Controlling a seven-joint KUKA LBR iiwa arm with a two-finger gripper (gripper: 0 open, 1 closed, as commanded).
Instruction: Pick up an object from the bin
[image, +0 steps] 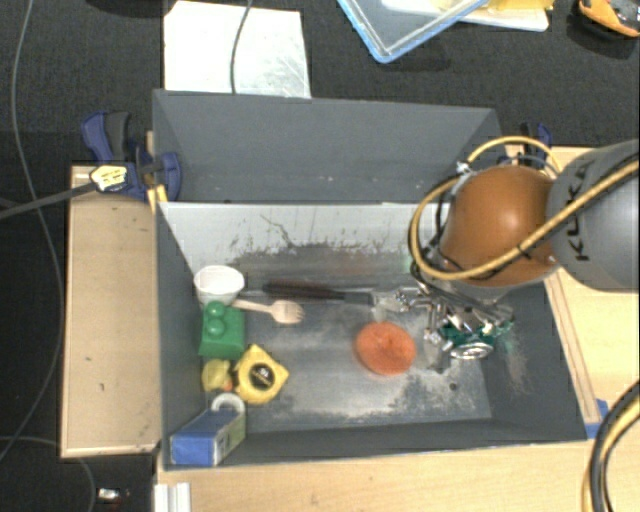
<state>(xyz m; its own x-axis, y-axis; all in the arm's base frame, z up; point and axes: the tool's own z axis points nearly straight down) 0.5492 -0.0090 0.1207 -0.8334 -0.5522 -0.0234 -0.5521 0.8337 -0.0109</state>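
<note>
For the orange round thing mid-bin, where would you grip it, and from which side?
Across its middle, coming from straight above, I'd judge. The orange round thing looks evenly rounded, with no handle to favour, and lies alone on the bin floor, with bare floor in front of it and to the view's left. The gripper hangs close at its right.

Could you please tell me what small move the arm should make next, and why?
Probably a short shift toward the view's left, bringing the claw over the orange round thing: it lies just beside the claw, apart from the green block and yellow tape measure by the left wall.
</note>
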